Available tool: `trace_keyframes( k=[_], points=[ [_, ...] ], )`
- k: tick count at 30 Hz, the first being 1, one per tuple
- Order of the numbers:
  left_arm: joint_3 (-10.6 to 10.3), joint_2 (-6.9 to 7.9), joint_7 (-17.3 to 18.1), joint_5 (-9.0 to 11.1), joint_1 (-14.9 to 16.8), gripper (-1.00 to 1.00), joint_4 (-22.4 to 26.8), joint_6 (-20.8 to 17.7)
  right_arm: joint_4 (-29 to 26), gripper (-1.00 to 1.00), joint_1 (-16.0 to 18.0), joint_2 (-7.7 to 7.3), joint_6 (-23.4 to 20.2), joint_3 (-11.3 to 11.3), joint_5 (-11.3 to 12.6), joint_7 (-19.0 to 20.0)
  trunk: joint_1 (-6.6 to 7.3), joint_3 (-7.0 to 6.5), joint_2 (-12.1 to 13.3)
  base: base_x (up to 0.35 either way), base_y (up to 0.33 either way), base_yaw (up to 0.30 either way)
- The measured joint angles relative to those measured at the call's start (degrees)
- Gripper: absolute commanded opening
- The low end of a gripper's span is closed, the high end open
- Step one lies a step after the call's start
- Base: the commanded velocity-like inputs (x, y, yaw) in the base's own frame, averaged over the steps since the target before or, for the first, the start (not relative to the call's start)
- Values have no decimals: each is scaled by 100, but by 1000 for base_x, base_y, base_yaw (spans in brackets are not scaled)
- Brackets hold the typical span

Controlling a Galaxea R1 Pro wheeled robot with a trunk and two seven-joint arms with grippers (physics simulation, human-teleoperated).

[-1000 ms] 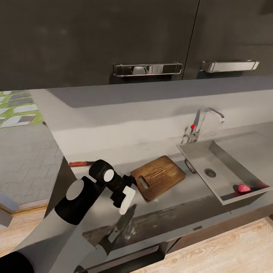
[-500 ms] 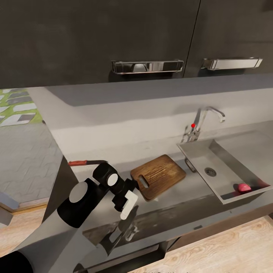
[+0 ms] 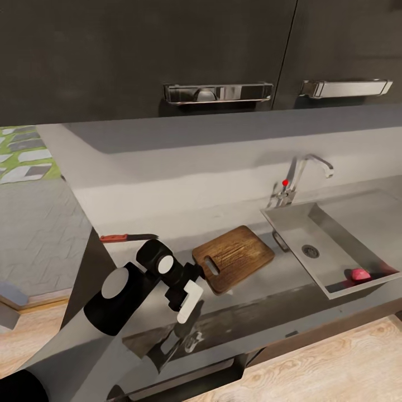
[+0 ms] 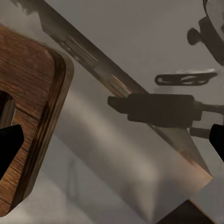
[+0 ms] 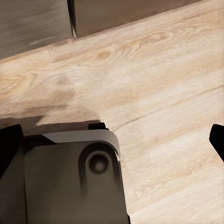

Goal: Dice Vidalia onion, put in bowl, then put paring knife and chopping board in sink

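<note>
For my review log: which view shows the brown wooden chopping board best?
The head view: the whole brown wooden chopping board lies on the grey countertop. The left wrist view catches one rounded corner.

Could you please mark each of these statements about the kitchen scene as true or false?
1. The Vidalia onion lies inside the sink. True.
2. The paring knife rests on the chopping board. False: it lies on the countertop, apart from the board, on the side away from the sink.
3. The left claw is shut on the onion. False: it hangs by the board's slotted end with nothing between its fingers.
4. The board lies on the countertop between the knife and the sink. True.
5. The tap has a blue knob. False: the knob is red.
</note>
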State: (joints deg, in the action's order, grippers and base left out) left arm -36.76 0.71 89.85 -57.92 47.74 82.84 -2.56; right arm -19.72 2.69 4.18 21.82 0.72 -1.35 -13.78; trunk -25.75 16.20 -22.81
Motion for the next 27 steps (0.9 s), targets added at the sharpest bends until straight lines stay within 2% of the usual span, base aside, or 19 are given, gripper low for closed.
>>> trace_keyframes(
  k=[6,9,13,17,19,27],
  points=[
    [57,-12,0,19,0,100,-77,-5,0,100,0,1,0,0,0,0,0,1,0,0,0,0],
    [194,-53,-3,26,0,100,-337,-3,1,100,0,1,0,0,0,0,0,1,0,0,0,0],
    [558,-271,-4,18,10,100,-897,125,0,100,0,1,-2,0,0,0,0,1,0,0,0,0],
    [826,-491,-1,1,38,100,-1180,361,1,100,0,1,0,0,0,-1,0,1,0,0,0,0],
    [866,-574,0,-13,48,100,-1209,403,0,100,0,1,0,0,0,0,0,1,0,0,0,0],
    [889,-689,0,-42,67,100,-1172,423,5,100,0,1,-1,0,0,0,0,1,0,0,0,0]
  ],
)
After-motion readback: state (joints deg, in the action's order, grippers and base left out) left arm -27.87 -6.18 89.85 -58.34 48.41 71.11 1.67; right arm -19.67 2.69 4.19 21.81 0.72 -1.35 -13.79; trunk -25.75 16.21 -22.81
